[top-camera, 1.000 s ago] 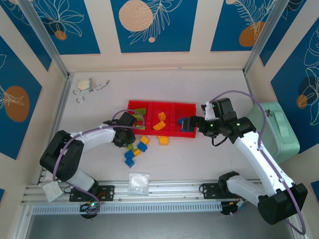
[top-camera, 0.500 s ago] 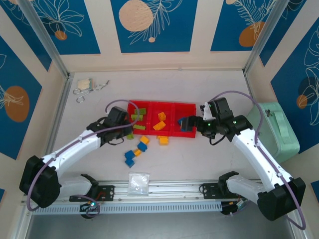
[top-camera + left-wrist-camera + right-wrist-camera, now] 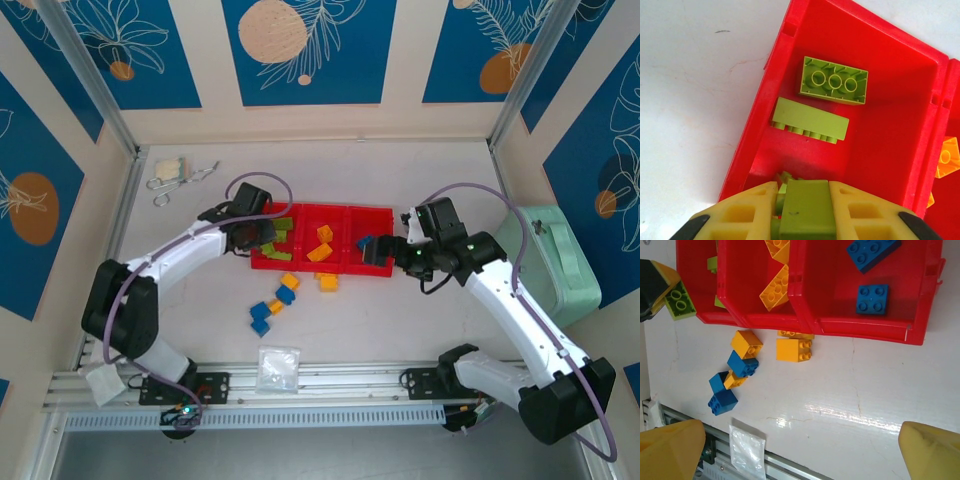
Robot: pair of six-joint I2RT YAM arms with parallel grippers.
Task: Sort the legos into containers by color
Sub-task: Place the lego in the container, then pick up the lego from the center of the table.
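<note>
My left gripper (image 3: 258, 235) hangs over the left compartment of the red tray (image 3: 330, 207), shut on a lime green lego (image 3: 807, 215). Three more green legos (image 3: 834, 80) lie below it in that compartment, inside the tray wall (image 3: 755, 135). My right gripper (image 3: 385, 250) is wide open over the right compartment, holding nothing. Two blue legos (image 3: 872, 299) lie in the right compartment and orange ones (image 3: 776, 287) in the middle. Loose orange (image 3: 794, 349) and blue legos (image 3: 722, 399) sit on the table in front of the tray (image 3: 865, 325).
A clear plastic bag (image 3: 278, 367) lies near the front rail. A mint-green case (image 3: 560, 260) stands at the right, close to my right arm. Small clips and a pale pad (image 3: 170, 170) lie at the back left.
My left gripper has swung from the loose pile in front of the tray up over the left compartment, carrying the green lego. The right arm has barely shifted.
</note>
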